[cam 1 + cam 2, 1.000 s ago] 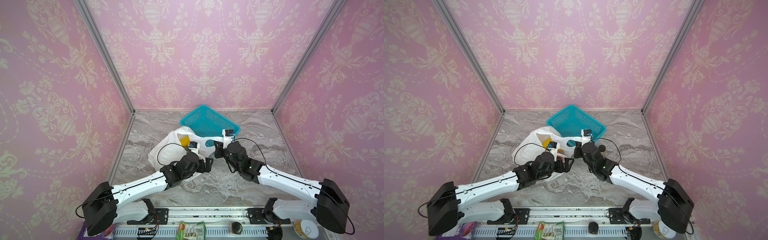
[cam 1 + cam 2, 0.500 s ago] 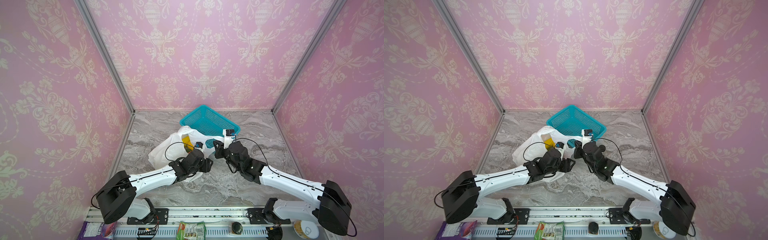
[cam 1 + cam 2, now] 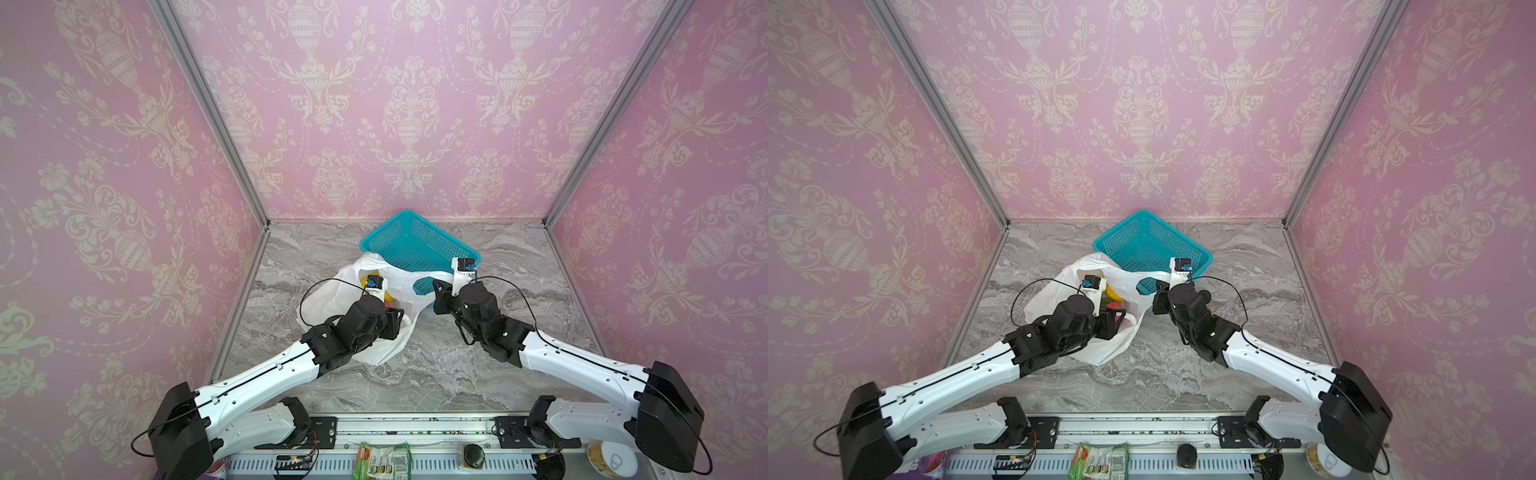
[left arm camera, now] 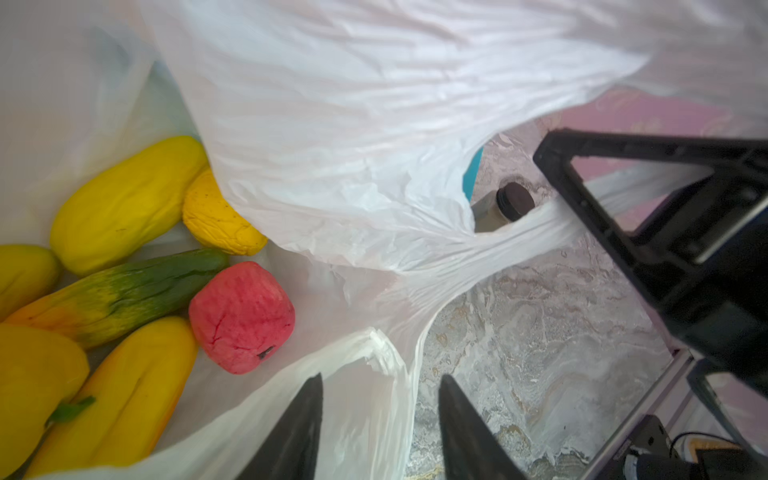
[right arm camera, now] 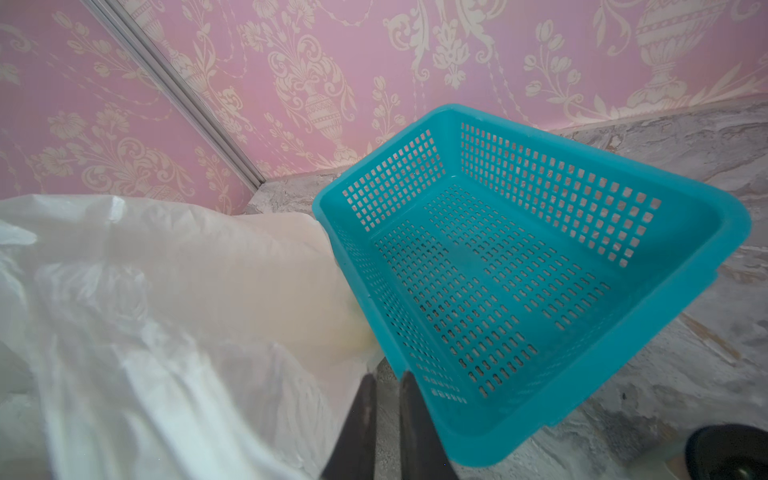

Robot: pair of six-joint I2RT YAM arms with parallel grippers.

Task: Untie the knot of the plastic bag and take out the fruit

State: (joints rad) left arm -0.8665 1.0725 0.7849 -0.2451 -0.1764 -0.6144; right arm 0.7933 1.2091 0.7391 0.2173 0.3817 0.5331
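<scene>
**Item: the fruit** point(image 4: 124, 291). Several glossy pieces: yellow banana and mango shapes, one orange-green mango, one pink-red ball point(image 4: 241, 316). All lie heaped loose on the bottom of the plastic bag point(image 3: 322, 301); none is out yet.

**Container: the plastic bag.** Thin and white, it lies on the marble table point(image 3: 457, 374) left of centre in both top views, with its mouth gaping toward 3 o'clock.

**The knot.** No tie shows. The loop handle point(image 4: 498, 245) runs free and taut, so the untying looks done.

**Right gripper** point(image 5: 387, 378). At 3 o'clock of the bag, jaws pinched together on that handle and drawing it sideways — judged to hold the mouth wide and steady for the other arm.

**Left gripper** point(image 4: 381, 376). At 6 o'clock of the mouth, jaws apart and empty, with the bag's near rim crossing the gap. It is aimed toward the pink-red ball, the likely first pick.

**Basket** point(image 5: 582, 156). Teal mesh, at 1 o'clock of the bag and touching it, empty — the probable place for the fruit.

**Jar** point(image 4: 513, 203). Small and dark-lidded, it lies on the table beyond the handle loop, outside the bag.
</scene>
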